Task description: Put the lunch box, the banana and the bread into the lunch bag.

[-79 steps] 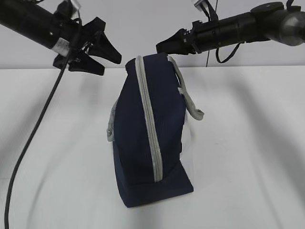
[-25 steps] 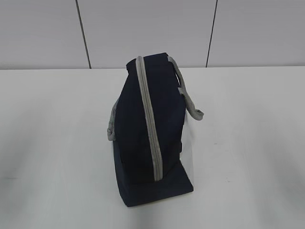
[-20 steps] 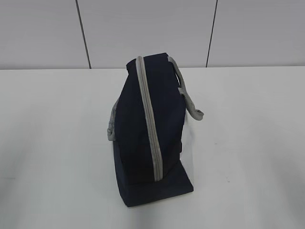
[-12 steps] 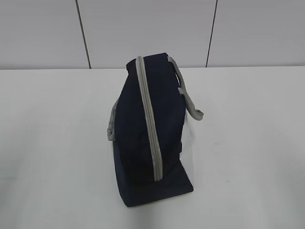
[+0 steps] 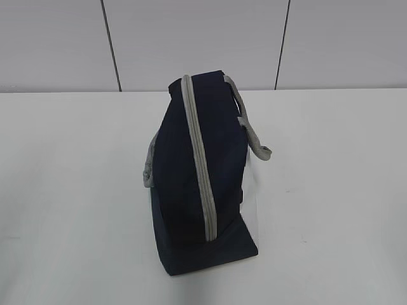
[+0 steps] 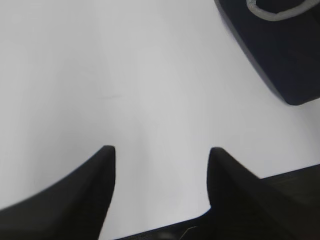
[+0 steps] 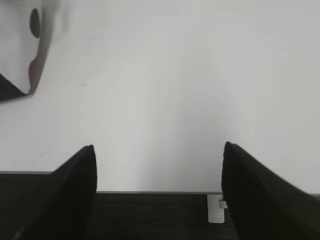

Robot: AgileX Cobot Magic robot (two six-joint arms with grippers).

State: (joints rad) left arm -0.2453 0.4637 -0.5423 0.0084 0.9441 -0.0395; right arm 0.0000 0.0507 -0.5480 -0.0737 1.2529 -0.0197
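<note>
Left gripper and right gripper open, empty.

both grippers: matte black, tapered pointed fingers.

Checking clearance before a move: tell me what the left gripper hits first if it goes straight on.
Probably only bare table. The left gripper is open and empty; the lunch bag sits off to the upper right of its line, though depth is unclear.

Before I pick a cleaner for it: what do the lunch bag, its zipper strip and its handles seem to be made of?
Lunch bag: matte navy woven fabric, judging by its soft creases and dull surface. Zipper strip: grey tape; whether the teeth are plastic or metal cannot be told. Handles: grey webbing, faintly textured and limp.
</note>
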